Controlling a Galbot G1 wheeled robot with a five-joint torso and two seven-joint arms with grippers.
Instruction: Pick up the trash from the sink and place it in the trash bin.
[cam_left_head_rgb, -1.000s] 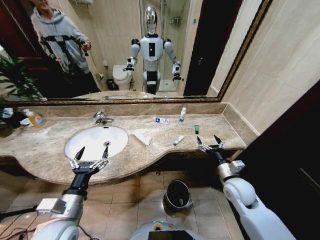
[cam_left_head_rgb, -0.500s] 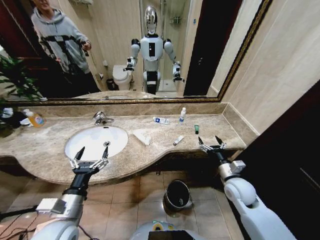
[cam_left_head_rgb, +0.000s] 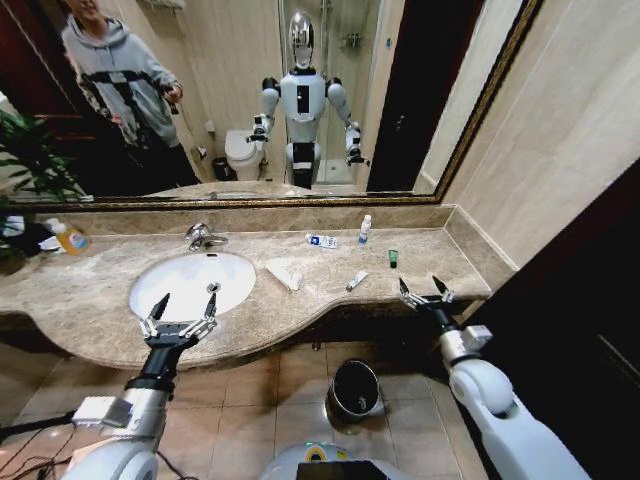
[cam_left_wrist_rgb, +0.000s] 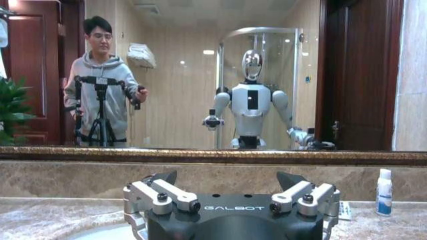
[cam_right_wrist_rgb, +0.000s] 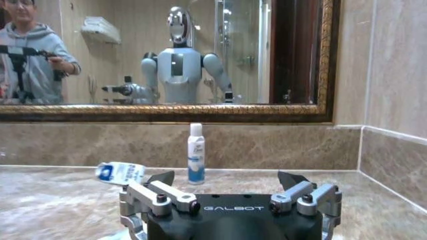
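Approaching the litter is the step in hand, and neither arm has made contact yet. The right gripper (cam_left_head_rgb: 421, 290) hovers at the front edge of the marble countertop (cam_left_head_rgb: 90, 290) with its jaws spread wide and nothing between them. The left gripper (cam_left_head_rgb: 180, 313) hangs over the front rim of the sink (cam_left_head_rgb: 165, 290), likewise spread and empty.

Trash lies on the counter to the right of the basin, not inside it:
- crumpled white tissue (cam_left_head_rgb: 284, 272), just beside the basin;
- white sachet (cam_left_head_rgb: 357, 281), left of the green piece;
- small green piece (cam_left_head_rgb: 393, 257), behind the sachet;
- white-and-blue tube (cam_left_head_rgb: 322, 241), near the back wall;
- white-capped bottle (cam_left_head_rgb: 365, 231), upright against the back wall.

The trash bin (cam_left_head_rgb: 355, 388) stands on the floor tiles below the counter edge, between the two arms.

For a clean pick, take the green piece first with the right gripper, as it is the closest item. Centre the open jaws over it, with the fingers across its short side. It appears to lie flat, though this cannot be confirmed from the head view, so descend until the fingertips touch the marble before closing. Keep clear of the sachet to its left. Lift straight up before swinging toward the bin.
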